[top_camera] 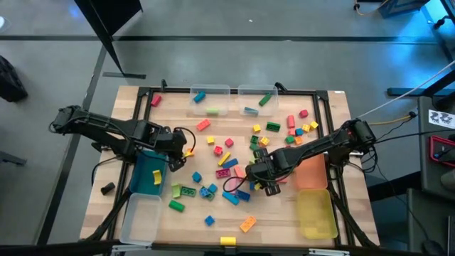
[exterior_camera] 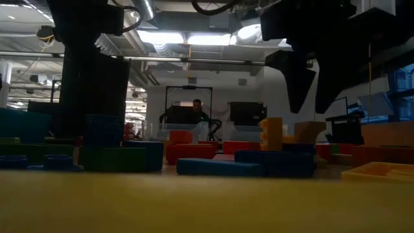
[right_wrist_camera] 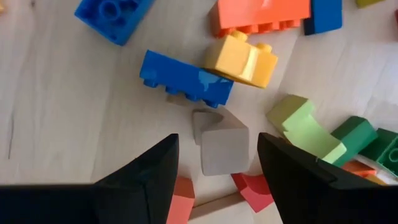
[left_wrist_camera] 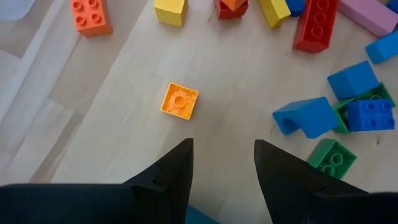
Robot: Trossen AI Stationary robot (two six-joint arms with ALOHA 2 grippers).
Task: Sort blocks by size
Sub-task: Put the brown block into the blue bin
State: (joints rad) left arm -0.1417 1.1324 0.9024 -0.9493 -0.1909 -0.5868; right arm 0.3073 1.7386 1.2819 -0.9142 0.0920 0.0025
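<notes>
While the blocks lie scattered over the wooden table, mostly in its middle and right half, both arms reach in from the sides. The left gripper hangs at the table's left, beside the blue bin, its fingers spread with nothing between them; ahead of it lies a small yellow-orange square brick, apart from the fingers. The right gripper hovers over the middle of the pile, its fingers also spread, framing a grey block without touching it. Just beyond the grey block lie a blue studded brick and a yellow brick, touching each other. A light green curved piece sits beside the grey block.
</notes>
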